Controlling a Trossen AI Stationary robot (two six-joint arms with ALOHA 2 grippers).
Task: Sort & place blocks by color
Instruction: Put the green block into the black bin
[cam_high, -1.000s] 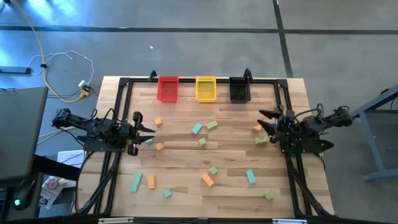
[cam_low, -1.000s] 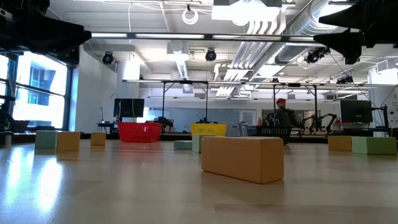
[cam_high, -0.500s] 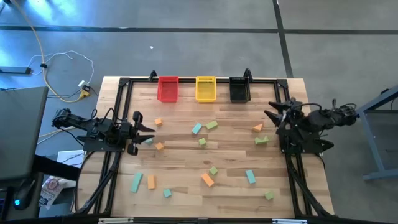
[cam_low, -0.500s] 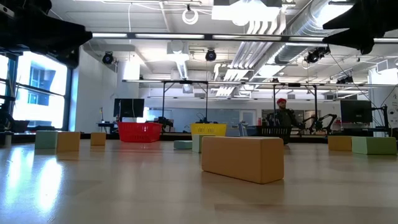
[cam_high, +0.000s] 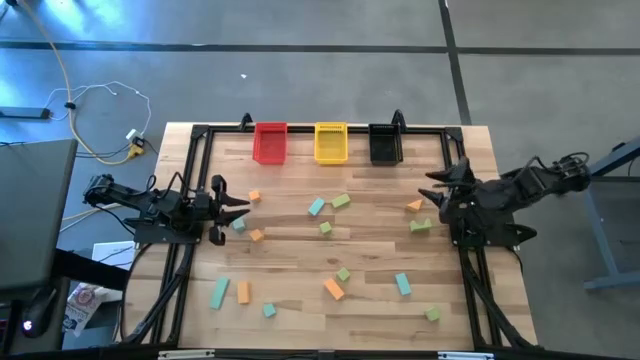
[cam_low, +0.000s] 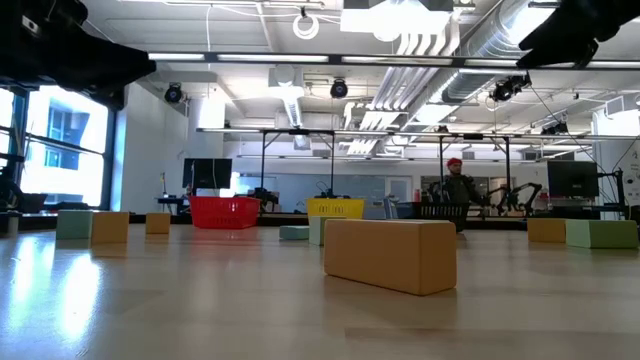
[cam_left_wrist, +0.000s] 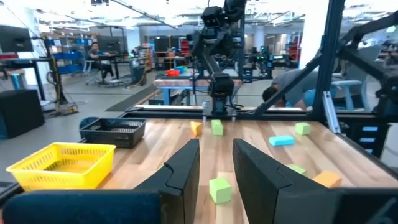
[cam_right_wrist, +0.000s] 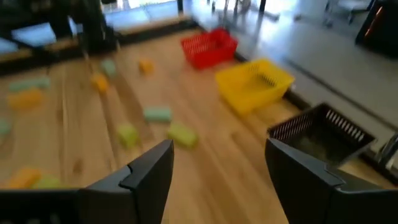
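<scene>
Orange, teal and light green blocks lie scattered flat on the wooden table (cam_high: 300, 255). My left gripper (cam_high: 232, 205) hovers open near the table's left edge; a teal block (cam_high: 238, 226) and an orange block (cam_high: 256, 235) lie just beside it. In the left wrist view, a green block (cam_left_wrist: 219, 190) shows on the table beyond the gap of my left gripper (cam_left_wrist: 216, 152). My right gripper (cam_high: 432, 186) hangs part open near the right edge, above an orange block (cam_high: 414, 205) and a green block (cam_high: 420, 226). Its own view shows my right gripper (cam_right_wrist: 217, 158) empty.
A red bin (cam_high: 269, 142), a yellow bin (cam_high: 331, 142) and a black bin (cam_high: 385, 144) stand in a row at the far edge. A black frame (cam_high: 196, 150) borders the table. An orange bar (cam_low: 390, 255) lies close to the low camera. A person (cam_low: 457, 185) stands far behind.
My right gripper has turned above the orange and green blocks. No block has moved.
</scene>
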